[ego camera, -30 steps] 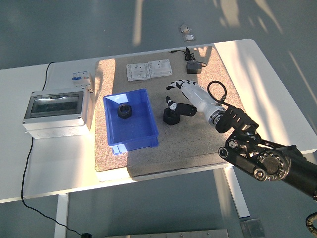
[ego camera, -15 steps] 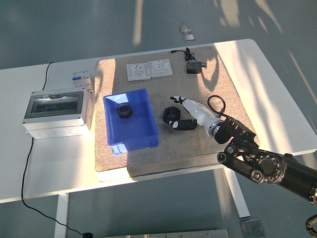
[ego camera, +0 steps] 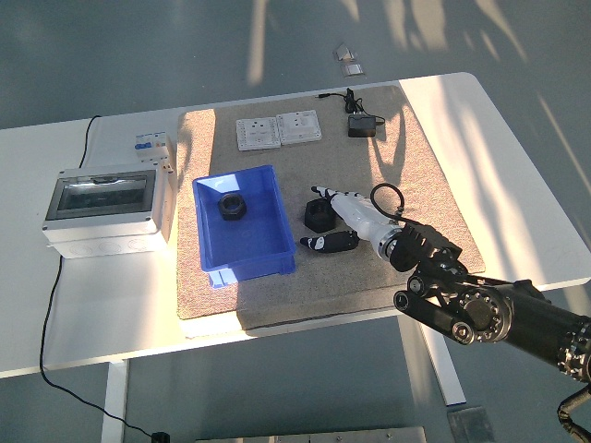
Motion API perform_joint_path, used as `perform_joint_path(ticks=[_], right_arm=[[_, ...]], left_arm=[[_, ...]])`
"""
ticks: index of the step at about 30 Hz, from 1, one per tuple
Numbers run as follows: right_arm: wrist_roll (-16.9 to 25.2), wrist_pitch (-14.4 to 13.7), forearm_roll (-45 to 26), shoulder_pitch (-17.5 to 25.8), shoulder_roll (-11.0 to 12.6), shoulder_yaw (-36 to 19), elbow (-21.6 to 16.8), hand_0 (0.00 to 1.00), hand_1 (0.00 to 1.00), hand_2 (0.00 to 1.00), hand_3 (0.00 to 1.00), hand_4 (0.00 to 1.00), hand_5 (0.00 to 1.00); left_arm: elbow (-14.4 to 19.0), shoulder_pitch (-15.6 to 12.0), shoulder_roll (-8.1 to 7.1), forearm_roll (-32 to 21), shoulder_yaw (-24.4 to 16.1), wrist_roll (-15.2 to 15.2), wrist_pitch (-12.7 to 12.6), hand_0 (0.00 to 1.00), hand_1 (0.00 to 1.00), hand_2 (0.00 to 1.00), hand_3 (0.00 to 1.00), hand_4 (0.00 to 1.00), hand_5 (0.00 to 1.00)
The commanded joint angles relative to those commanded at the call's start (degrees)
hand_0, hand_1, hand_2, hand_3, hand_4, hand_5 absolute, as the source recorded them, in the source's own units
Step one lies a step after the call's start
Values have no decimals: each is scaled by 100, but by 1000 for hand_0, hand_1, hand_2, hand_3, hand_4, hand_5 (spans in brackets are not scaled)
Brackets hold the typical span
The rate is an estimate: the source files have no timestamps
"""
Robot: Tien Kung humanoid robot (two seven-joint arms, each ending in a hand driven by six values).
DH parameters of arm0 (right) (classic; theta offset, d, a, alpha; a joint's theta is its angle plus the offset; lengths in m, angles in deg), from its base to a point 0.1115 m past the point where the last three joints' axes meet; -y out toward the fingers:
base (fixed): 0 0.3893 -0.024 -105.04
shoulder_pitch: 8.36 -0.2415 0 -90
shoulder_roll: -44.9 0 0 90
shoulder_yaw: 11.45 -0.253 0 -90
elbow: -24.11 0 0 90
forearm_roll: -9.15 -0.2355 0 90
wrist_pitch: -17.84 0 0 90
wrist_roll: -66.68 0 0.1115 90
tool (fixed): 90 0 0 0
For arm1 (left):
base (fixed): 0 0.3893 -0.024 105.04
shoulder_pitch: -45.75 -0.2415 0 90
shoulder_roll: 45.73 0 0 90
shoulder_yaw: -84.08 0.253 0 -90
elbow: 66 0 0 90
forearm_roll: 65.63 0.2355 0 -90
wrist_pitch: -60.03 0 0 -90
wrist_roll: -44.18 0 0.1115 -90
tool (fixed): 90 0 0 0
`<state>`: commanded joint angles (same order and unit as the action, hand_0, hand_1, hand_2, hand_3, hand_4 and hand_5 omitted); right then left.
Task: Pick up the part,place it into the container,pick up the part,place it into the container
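Since the earlier frame the right hand (ego camera: 334,221) has dropped lower, fingers spread open around the black hexagonal nut-shaped part (ego camera: 319,214) on the tan mat (ego camera: 406,175), beside the blue plastic container (ego camera: 268,249) holding another black part (ego camera: 232,207).

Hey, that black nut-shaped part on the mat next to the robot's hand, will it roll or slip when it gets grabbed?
The black part looks squat and flat-sided, so it probably won't roll. It seems rigid, likely dense for its size. The rough mat should keep it from sliding much, though the right hand has yet to close around it, and it may twist then.
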<state>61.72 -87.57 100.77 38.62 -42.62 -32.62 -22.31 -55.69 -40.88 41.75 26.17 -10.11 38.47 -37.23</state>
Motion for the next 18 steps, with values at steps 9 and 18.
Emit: perform_joint_path(ticks=[9, 18], right_arm=[[-72, -194, 407, 45, 19, 1, -13, 880, 389, 592, 721, 288, 2], [-2, -293, 317, 96, 31, -5, 19, 705, 303, 547, 650, 112, 2]], left_arm=[[0, -7, 1, 26, -13, -2, 8, 672, 659, 638, 754, 768, 854], [0, -8, 2, 43, -20, -2, 13, 672, 660, 638, 754, 768, 855]])
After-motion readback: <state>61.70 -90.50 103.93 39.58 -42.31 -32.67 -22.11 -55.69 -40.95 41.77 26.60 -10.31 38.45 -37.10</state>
